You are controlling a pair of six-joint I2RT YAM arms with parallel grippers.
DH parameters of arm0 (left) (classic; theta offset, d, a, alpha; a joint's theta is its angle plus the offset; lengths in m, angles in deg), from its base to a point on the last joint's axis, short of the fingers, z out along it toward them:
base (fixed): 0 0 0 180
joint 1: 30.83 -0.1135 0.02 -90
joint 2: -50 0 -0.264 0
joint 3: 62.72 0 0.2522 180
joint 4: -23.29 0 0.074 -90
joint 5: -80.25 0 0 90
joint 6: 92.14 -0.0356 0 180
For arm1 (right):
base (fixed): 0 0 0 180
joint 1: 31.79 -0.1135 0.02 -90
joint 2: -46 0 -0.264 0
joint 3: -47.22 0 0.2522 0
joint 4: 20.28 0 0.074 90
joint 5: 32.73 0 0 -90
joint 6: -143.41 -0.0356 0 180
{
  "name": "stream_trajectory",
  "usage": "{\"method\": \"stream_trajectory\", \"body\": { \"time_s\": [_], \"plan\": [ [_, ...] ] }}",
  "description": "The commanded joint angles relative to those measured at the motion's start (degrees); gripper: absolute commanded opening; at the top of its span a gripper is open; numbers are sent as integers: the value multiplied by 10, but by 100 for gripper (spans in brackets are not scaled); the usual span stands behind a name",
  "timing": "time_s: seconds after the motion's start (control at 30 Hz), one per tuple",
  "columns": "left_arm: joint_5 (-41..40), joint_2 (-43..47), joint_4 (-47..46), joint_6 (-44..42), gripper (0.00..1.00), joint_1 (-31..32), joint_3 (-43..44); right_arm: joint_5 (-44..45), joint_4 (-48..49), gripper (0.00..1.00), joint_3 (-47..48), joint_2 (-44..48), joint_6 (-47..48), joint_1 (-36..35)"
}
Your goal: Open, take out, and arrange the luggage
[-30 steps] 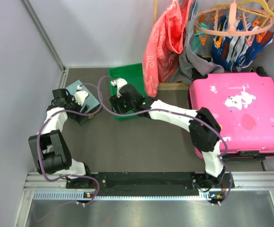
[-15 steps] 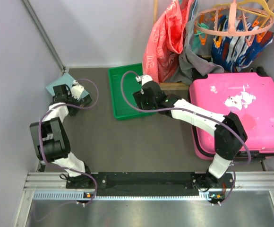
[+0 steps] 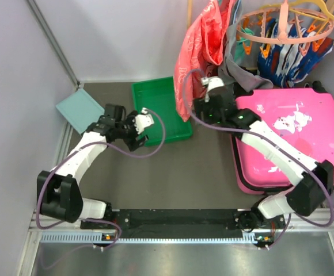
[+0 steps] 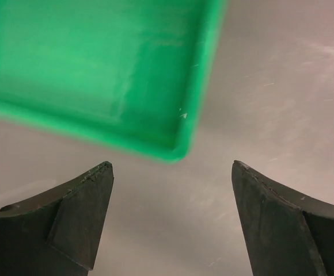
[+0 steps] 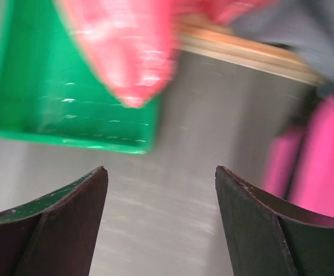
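Observation:
The luggage (image 3: pixel 293 135) is a hot-pink hard-shell suitcase with white stickers, lying flat and closed at the right; a blurred pink strip of it (image 5: pixel 328 167) shows in the right wrist view. My right gripper (image 3: pixel 201 110) (image 5: pixel 160 168) hovers open over bare floor just left of the suitcase's far-left corner, and nothing sits between its fingers. My left gripper (image 3: pixel 137 127) (image 4: pixel 171 164) hangs open and empty above the floor at the near-left part of the green tray (image 3: pixel 162 109), not touching it.
The green tray (image 4: pixel 98 63) (image 5: pixel 57 98) lies empty at centre back. A pale-teal box (image 3: pixel 79 109) rests by the left wall. A red cloth (image 3: pixel 198 52) (image 5: pixel 121 46) and grey clothes hang over a wooden bar (image 5: pixel 242 54). A peg hanger (image 3: pixel 285 29) hangs above the suitcase.
The right arm swung from over the tray rightward to the suitcase's corner. The left arm left the teal box, now nearer the wall, and reached right to the tray. Both grippers opened slightly wider.

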Motion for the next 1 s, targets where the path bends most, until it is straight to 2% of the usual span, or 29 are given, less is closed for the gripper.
{"method": "stream_trajectory", "body": {
  "time_s": [0.0, 0.17, 0.3, 0.33, 0.4, 0.43, 0.5, 0.53, 0.57, 0.63, 0.67, 0.77, 0.9, 0.97],
  "plan": [
    [-7, -31, -6, 0, 88, 66, -7, 4, -56, 75, -16, 72, 2, 102],
    [-64, -94, -33, -9, 89, 130, 11, -27, -81, 77, -33, 127, 6, 219],
    [-120, -166, -61, -7, 89, 153, 29, -56, -83, 83, -35, 157, 10, 322],
    [-130, -177, -62, -6, 85, 155, 40, -70, -83, 84, -32, 159, 11, 375],
    [-166, -203, -49, 5, 77, 155, 62, -94, -78, 87, -24, 163, 6, 431],
    [-173, -211, -41, 9, 62, 156, 71, -105, -74, 88, -19, 159, 6, 489],
    [-200, -224, -25, 15, 49, 155, 84, -145, -60, 89, -4, 140, 2, 545],
    [-205, -225, -15, 15, 38, 155, 84, -147, -58, 89, 5, 130, 0, 571],
    [-210, -223, -10, 12, 33, 154, 83, -164, -57, 89, 23, 118, -5, 618],
    [-230, -221, 5, 11, 24, 152, 81, -167, -52, 89, 44, 77, -19, 654],
    [-234, -219, 11, 13, 15, 151, 82, -165, -45, 89, 59, 62, -28, 679],
    [-245, -210, 23, 16, 6, 137, 80, -127, -25, 89, 85, 12, -22, 694],
    [-289, -198, 5, -3, 3, 112, 56, -111, -44, 89, 135, -54, -25, 733],
    [-282, -189, 10, -25, 3, 98, 55, -122, -54, 89, 157, -81, -32, 746]
  ]
}}
